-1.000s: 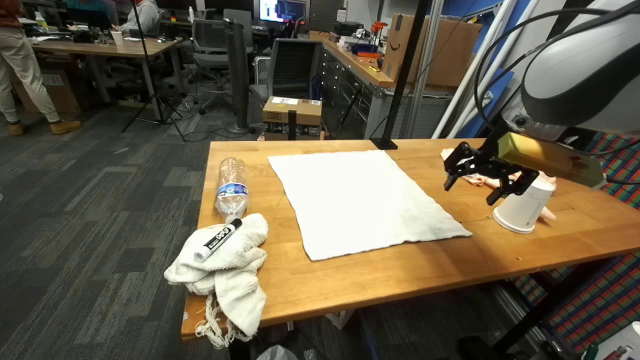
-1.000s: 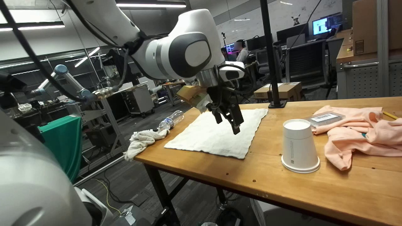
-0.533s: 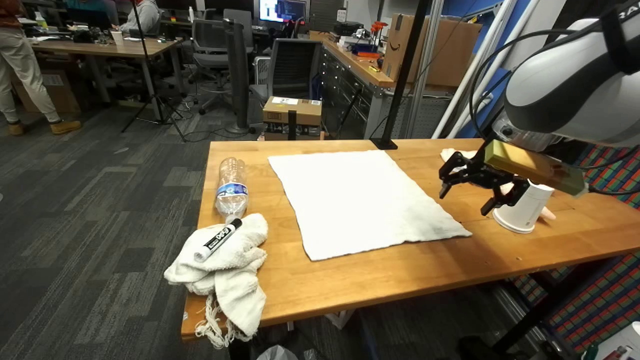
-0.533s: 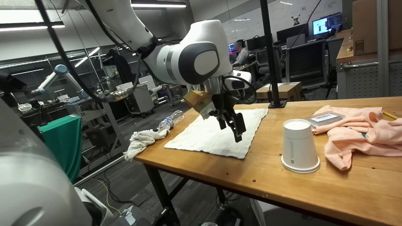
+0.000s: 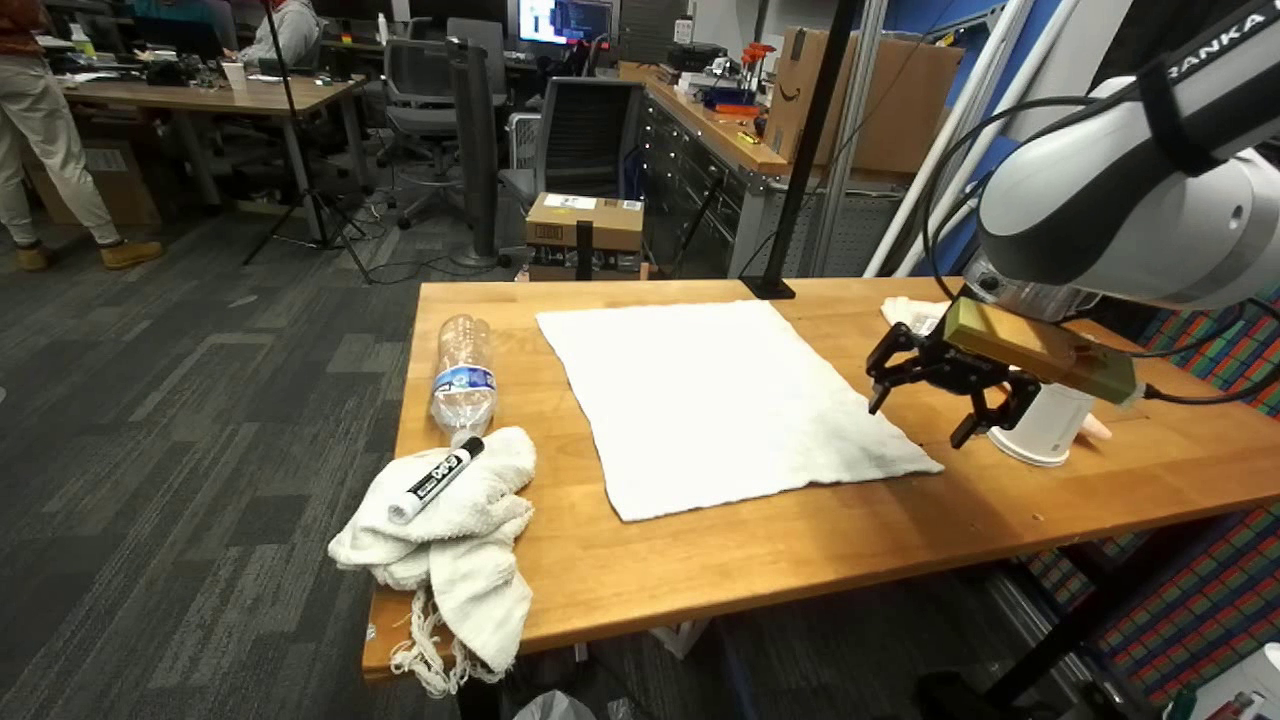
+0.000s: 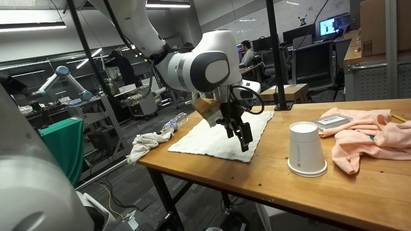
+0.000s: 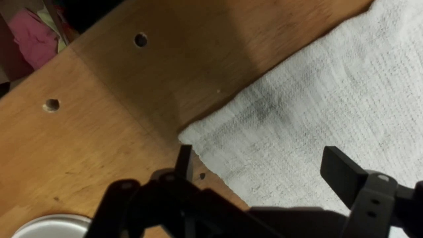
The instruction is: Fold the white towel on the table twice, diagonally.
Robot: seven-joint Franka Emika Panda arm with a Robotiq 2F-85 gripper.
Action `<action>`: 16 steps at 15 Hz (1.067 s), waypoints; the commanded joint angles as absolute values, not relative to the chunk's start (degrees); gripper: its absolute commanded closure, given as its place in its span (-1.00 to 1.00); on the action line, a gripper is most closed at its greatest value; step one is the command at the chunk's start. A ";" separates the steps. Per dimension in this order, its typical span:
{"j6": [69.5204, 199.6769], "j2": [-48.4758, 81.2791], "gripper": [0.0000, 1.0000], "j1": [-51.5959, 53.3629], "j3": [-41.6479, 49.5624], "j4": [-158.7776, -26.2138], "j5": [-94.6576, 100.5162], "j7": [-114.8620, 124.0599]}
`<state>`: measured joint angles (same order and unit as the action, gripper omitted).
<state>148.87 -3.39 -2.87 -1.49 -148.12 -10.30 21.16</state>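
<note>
Above the bench (image 5: 700, 550): in an exterior view, the end effector (image 5: 917, 425) is held tilted downward, its fingers set wide apart.
White towel (image 5: 740, 400): laid out flat on the bench, its closest corner just beside and below the end effector.
Yellow block (image 5: 1040, 350): carried just above the end effector.
Plastic bottle (image 5: 463, 385): laid on its side, across the towel from the end effector, neck toward the crumpled cloth.
Crumpled cloth (image 5: 490, 500): heaped well apart from the end effector, its fringe hung past the bench's edge.
Marker (image 5: 437, 480): laid on top of the crumpled cloth.
Robot arm (image 6: 173, 72): in an exterior view, extended over the bench, the end effector being borne at its tip.
White cup (image 6: 306, 150): stood upside down, on the side of the end effector away from the towel.
Peach cloth (image 6: 362, 144): bunched past the cup from the end effector.
Clear case (image 6: 332, 120): rested at least partly on the peach cloth.
Black post (image 6: 275, 54): stood upright behind the end effector.
Towel corner (image 7: 201, 138): in the wrist view, one finger is shown just beside its tip, the other over the towel.
Grey patch (image 7: 264, 107): seen on the towel, ahead of the gap between the fingers.
Dark holes (image 7: 140, 40): found in the bench, past the corner from the end effector.
Pink item (image 7: 33, 41): seen past the bench's edge, well apart from the end effector; its kind cannot be told.
</note>
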 commanded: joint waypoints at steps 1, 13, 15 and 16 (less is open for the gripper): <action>149.30 -1.36 -1.00 -2.40 -0.79 -146.74 -9.69 22.97; 148.88 2.96 -1.00 -1.47 -0.68 -146.16 -10.58 25.40; 148.80 3.63 -1.00 -1.39 -0.60 -146.15 -10.63 25.85; 148.77 3.93 -1.00 -1.36 -0.55 -146.13 -10.61 26.04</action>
<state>148.87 2.82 -2.40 -1.39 -147.22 -10.30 24.63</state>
